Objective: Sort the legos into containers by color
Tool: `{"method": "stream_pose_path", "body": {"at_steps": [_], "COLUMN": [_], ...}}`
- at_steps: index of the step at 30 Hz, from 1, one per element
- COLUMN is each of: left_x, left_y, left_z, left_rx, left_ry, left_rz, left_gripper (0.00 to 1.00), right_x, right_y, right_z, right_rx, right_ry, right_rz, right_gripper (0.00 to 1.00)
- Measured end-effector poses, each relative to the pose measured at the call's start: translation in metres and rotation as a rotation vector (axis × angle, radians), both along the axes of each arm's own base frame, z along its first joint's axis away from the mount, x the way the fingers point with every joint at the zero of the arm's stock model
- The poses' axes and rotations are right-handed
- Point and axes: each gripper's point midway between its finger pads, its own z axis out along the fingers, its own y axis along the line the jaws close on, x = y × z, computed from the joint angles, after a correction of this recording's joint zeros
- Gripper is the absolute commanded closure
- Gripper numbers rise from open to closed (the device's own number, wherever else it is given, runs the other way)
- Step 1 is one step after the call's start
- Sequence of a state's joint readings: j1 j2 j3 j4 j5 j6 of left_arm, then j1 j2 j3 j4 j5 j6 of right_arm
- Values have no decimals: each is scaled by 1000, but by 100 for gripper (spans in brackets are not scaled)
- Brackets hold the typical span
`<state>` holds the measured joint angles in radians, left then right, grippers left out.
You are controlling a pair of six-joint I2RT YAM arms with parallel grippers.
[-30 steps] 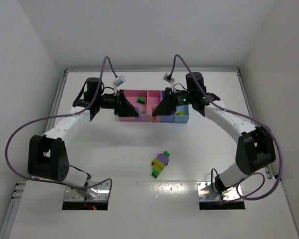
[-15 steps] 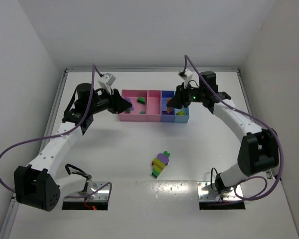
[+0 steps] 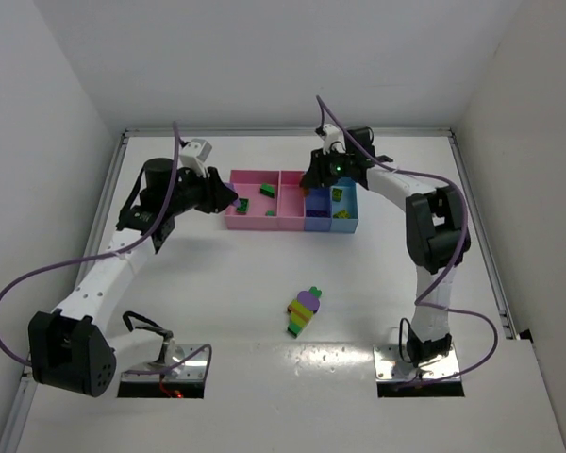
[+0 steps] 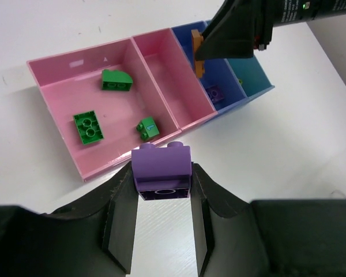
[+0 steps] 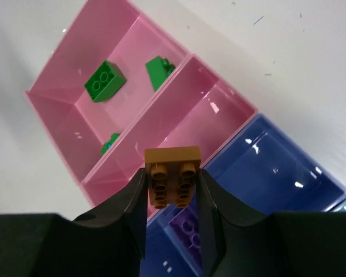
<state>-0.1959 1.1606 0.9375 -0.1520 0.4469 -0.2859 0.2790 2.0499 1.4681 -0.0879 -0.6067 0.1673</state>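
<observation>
A purple brick [image 4: 161,171] is clamped in the left claw [image 4: 161,187] at the left end of the containers [image 3: 288,224], beside the wide pink bin [image 4: 75,92] where three dark green bricks [image 4: 88,127] lie. An orange brick [image 5: 173,173] is gripped in the right claw [image 5: 173,193] over the wall between the narrow pink bin [image 5: 202,121] and the blue bin [image 5: 265,167], which holds a purple piece [image 5: 187,228]. A multicoloured clump [image 3: 305,310] rests on the white surface [image 3: 217,283], well apart on the near side.

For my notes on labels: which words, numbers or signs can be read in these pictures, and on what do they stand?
No text can be read.
White print on the right arm: cut off and too blurred.
White tags: too small to read.
</observation>
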Motion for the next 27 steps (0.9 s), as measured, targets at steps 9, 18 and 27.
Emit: {"method": "stream_pose_path", "body": {"at_steps": [9,18,27], "left_x": [4,15,42], "left_y": [0,-8,-67], "left_z": [-17,-31,-12], "left_rx": [22,-3,-4], "left_ry": [44,101,58], "left_rz": [-4,-23,-116], "left_gripper": [100,100,100], "right_x": [13,2,0], "right_y": [27,40,16], "right_z": [10,-13,8], "right_rx": [16,-29,-83], "right_ry": [-43,-7,-44], "right_rz": [46,70,-15], "right_gripper": [100,36,24]}}
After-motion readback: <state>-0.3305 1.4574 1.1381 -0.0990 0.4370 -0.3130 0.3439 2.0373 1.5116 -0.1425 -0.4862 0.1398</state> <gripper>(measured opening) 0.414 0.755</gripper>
